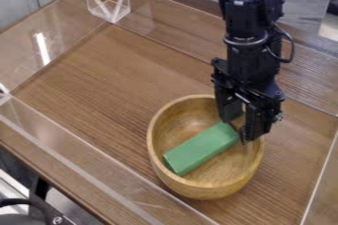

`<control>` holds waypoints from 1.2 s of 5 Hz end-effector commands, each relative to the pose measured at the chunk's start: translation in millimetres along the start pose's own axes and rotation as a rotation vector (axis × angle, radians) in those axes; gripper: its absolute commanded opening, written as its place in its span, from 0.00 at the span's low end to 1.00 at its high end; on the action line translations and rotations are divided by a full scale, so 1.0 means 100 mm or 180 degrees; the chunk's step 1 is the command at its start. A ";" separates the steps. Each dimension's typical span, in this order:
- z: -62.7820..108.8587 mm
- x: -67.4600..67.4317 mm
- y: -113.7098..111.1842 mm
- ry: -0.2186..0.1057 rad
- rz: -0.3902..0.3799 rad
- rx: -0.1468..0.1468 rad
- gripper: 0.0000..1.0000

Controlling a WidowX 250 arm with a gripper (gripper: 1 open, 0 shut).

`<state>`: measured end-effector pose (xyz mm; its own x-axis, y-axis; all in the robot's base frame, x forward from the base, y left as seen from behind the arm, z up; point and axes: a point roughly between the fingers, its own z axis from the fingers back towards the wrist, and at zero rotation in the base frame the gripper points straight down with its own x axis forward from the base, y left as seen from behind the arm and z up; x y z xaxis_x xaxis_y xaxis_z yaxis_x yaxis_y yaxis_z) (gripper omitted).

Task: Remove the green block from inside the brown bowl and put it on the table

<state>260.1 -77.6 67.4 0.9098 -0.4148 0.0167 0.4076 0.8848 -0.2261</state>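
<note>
The green block [201, 150] lies slanted inside the brown bowl [156, 142], its upper right end under my fingertips. The bowl sits on the table [119, 81] at the near right. My gripper [250, 128] hangs straight down over the right side of the bowl with its dark fingers spread, so it is open. The fingertips reach down to about the rim, at the block's far end. I cannot tell whether they touch the block. Nothing is lifted.
Clear acrylic walls [53, 120] run along the table's edges on the left and near side. A small clear stand [109, 2] rests at the far left corner. Bare wood stretches left of and behind the bowl.
</note>
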 end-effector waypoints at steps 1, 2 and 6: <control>0.13 0.07 0.03 -0.0239 -0.0150 0.0068 1.00; 0.06 0.07 0.05 -0.0242 -0.0277 0.0078 1.00; -0.25 0.08 0.15 -0.0257 -0.0555 0.0112 1.00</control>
<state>269.6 -74.4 42.6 0.8314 -0.5409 0.1271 0.5556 0.8103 -0.1861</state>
